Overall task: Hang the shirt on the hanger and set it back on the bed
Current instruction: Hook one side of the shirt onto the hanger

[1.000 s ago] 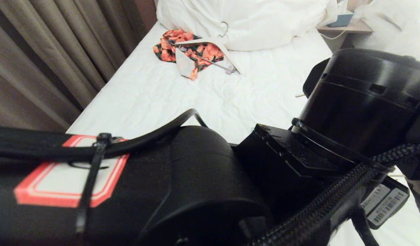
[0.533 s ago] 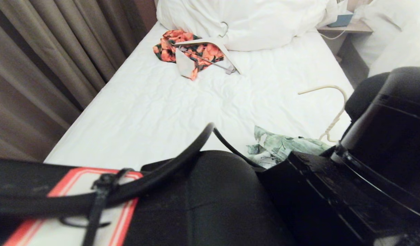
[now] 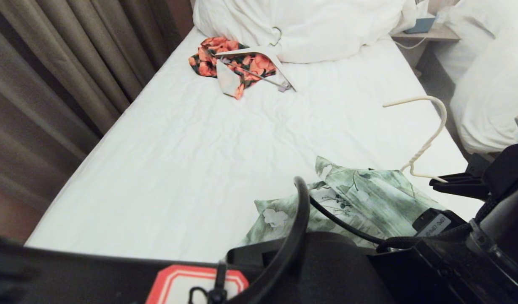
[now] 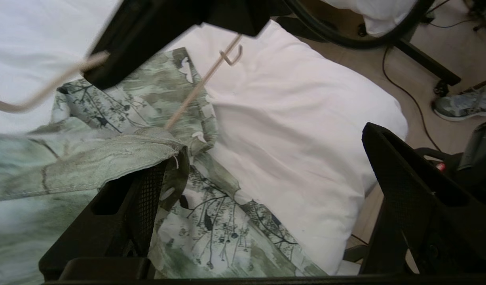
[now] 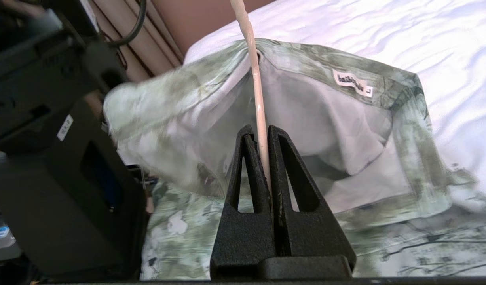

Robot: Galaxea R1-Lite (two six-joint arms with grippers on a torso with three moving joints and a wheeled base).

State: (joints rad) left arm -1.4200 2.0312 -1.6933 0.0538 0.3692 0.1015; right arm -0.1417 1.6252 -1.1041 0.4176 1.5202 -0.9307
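At the bed's [image 3: 191, 139] near edge, the shirt [image 3: 360, 198] lies draped over the hanger [image 3: 427, 139]. Right tool [image 5: 262, 134] clenches the hanger wire; left tool [image 4: 266, 190] gapes, empty. Judged unfinished: the hanger's other end must still go into the shirt.

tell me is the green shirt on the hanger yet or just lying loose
Partly on: one end of the cream hanger sits inside the shirt, at the collar. The right pincer grips the wire.

The shirt [image 3: 360, 202] is laid on the near right part of the bed [image 3: 191, 169]. The hanger [image 3: 427, 139] is held up just right of the shirt, one end inside it. Far beyond the shirt, toward the bed's head, a second garment [image 3: 238, 63] is spread with another hanger [image 3: 263, 59] on it, before the duvet [image 3: 301, 25].
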